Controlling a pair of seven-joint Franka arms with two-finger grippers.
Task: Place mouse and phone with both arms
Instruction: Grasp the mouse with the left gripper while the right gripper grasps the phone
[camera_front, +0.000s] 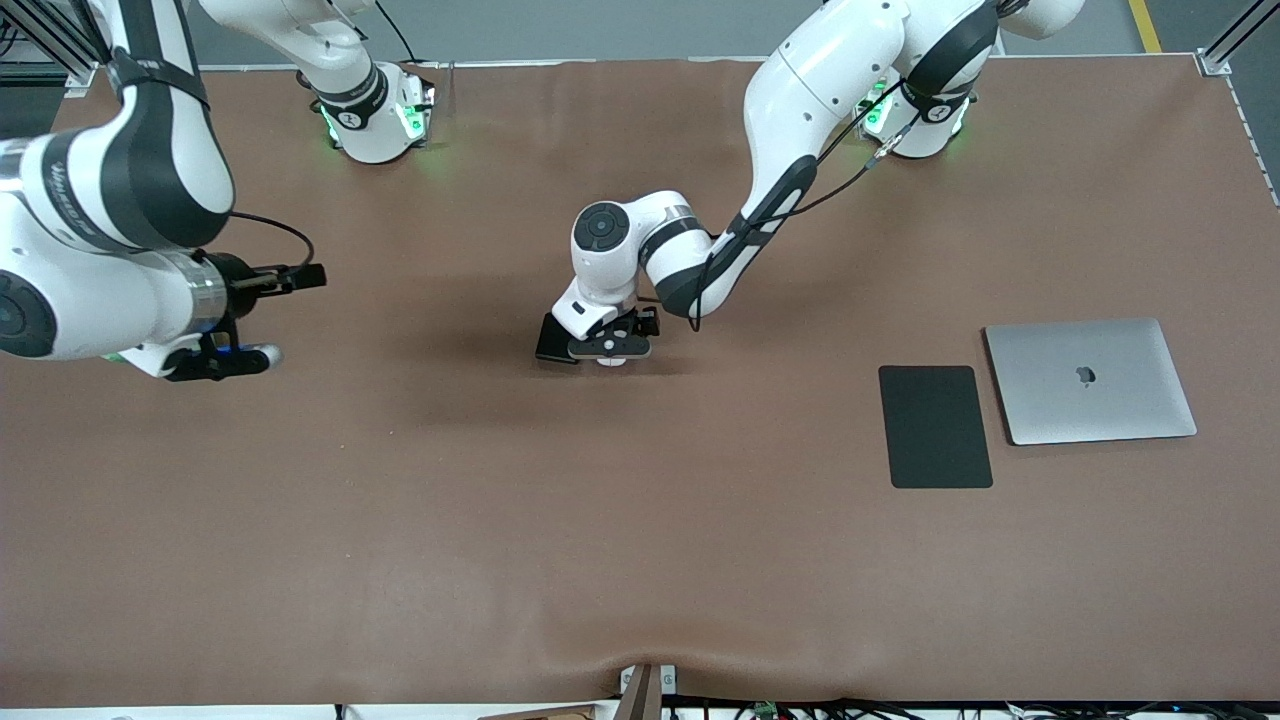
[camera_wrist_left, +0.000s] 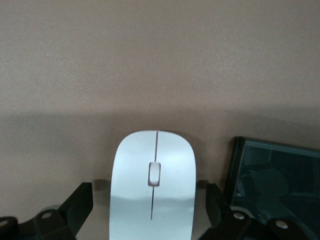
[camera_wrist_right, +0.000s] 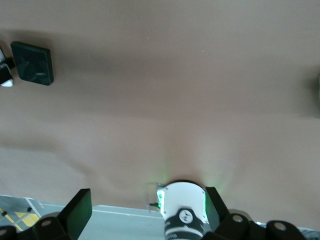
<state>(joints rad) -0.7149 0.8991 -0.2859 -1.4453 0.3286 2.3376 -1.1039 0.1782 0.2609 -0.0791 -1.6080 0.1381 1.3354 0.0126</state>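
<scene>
The white mouse (camera_wrist_left: 154, 185) lies on the brown table at its middle, and only a sliver of it (camera_front: 611, 362) shows under the left hand in the front view. My left gripper (camera_wrist_left: 148, 210) is low over it and open, one finger (camera_wrist_left: 77, 207) on each side with a small gap to the mouse. The black phone (camera_front: 556, 340) lies flat right beside the mouse, toward the right arm's end; it also shows in both wrist views (camera_wrist_left: 275, 175) (camera_wrist_right: 32, 63). My right gripper (camera_wrist_right: 147, 212) hangs open and empty over the right arm's end of the table (camera_front: 225, 360).
A large flat black mat (camera_front: 936, 427) and a closed silver laptop (camera_front: 1090, 380) lie side by side toward the left arm's end. The right arm's green-lit base (camera_wrist_right: 182, 210) stands at the table's edge.
</scene>
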